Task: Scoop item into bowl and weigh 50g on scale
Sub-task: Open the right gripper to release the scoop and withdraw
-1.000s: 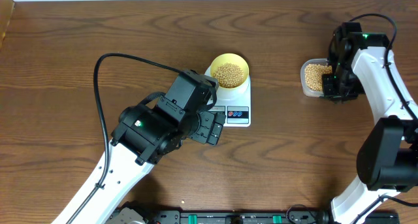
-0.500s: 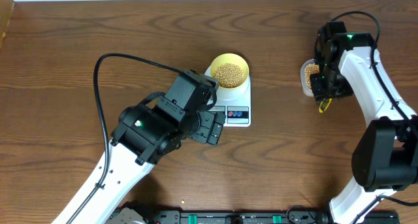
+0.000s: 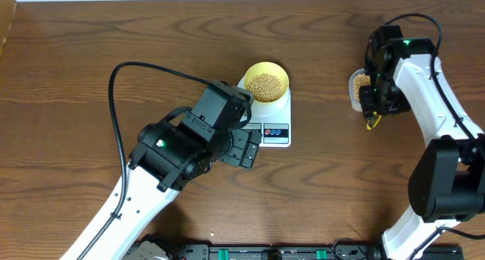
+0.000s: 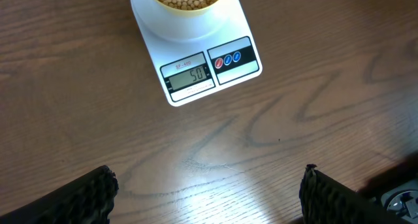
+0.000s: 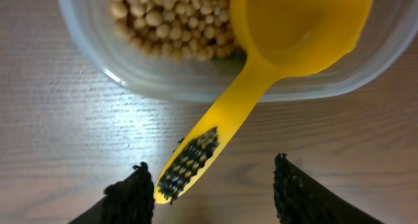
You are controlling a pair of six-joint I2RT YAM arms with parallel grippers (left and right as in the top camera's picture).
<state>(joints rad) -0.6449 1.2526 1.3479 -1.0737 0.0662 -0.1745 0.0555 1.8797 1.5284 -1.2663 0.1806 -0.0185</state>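
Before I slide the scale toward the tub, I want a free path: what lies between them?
Only bare wooden table lies between the scale and the clear tub, as the overhead view shows.

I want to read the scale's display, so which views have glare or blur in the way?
Left wrist: the scale display is sharp and reads 50; soft glare lies only on the table below it. Overhead: evenly lit, digits too small. Right wrist: glare on the wood beside the tub, scale not shown.
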